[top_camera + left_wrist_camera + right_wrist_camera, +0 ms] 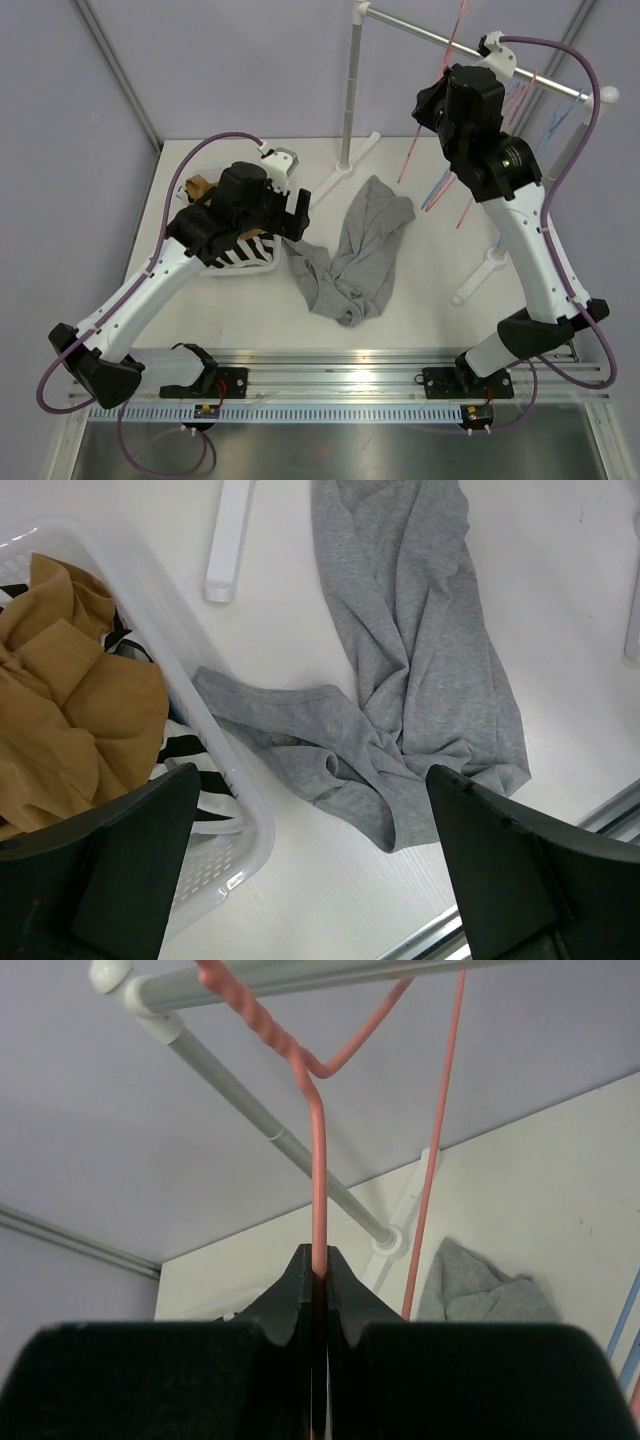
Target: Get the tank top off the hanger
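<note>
From above, the grey tank top (360,255) lies crumpled on the table (440,240), between the two arms and free of any hanger; the left gripper (297,222) hangs over its near-left edge beside the white basket (245,268), while the right gripper (447,70) is up at the rail (420,33), where the coral hanger (411,150) hangs bare. In the left wrist view the fingers (140,860) stand wide apart with nothing between them; below them the tank top (420,680) lies in loose folds, one banded edge touching the basket (235,790), which holds a brown garment (70,700). It looks like thin jersey, so I judge it light, limp and not fragile; it should drape and stretch rather than keep any shape, and a pinch on the raised band or a thick fold would hold better than one on flat cloth. In the right wrist view the jaws are pressed together on the wire of the hanger (318,1160), just below its twisted neck under the rail (300,975); that wire is stiff, thin and probably slick, so it may swivel in the grip; a corner of the tank top (470,1285) shows far below.
</note>
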Controlling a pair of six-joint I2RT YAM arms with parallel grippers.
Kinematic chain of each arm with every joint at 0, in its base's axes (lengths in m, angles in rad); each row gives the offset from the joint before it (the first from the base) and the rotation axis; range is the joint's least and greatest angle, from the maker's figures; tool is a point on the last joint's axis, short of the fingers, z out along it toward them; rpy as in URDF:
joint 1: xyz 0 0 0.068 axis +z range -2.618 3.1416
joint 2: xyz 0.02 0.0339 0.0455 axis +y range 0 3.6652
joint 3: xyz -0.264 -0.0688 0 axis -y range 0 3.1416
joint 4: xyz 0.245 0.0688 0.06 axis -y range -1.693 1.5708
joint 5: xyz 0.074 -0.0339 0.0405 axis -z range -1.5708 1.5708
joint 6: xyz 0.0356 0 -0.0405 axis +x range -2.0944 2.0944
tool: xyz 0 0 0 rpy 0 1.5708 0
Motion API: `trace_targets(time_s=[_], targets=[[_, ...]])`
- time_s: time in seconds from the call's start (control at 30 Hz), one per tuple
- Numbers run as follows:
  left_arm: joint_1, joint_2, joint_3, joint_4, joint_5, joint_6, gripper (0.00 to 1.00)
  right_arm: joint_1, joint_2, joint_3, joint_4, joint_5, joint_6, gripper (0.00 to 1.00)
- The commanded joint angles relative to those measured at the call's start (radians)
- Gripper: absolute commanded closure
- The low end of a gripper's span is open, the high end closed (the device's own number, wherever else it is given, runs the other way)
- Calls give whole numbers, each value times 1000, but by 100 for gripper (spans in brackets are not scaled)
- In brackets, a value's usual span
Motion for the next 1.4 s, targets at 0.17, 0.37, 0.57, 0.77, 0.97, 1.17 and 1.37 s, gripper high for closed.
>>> trace_targets(time_s=[0.17,0.37,0.57,0.77,0.97,1.17,1.37], targets=[[-15,-38,38,22,-53,13,1,-110,129,139,-112,-4,12,100],[-47,-42,40,20,-73,2,1,-113,52,-104,5,-26,27,100],[-99,-22,44,10,-133,-14,1,-111,-9,-201,63,-69,26,93],[-113,5,46,23,-93,-55,1,-113,-58,-167,68,-142,-8,63],[-155,76,52,54,-96,-93,1,-113,-133,-132,39,-259,-42,7],[-187,200,67,69,-138,-112,1,-111,-264,-171,19,-380,-104,1],[-237,388,15,207,-73,-119,1,-111,-571,-470,114,-646,-141,0]])
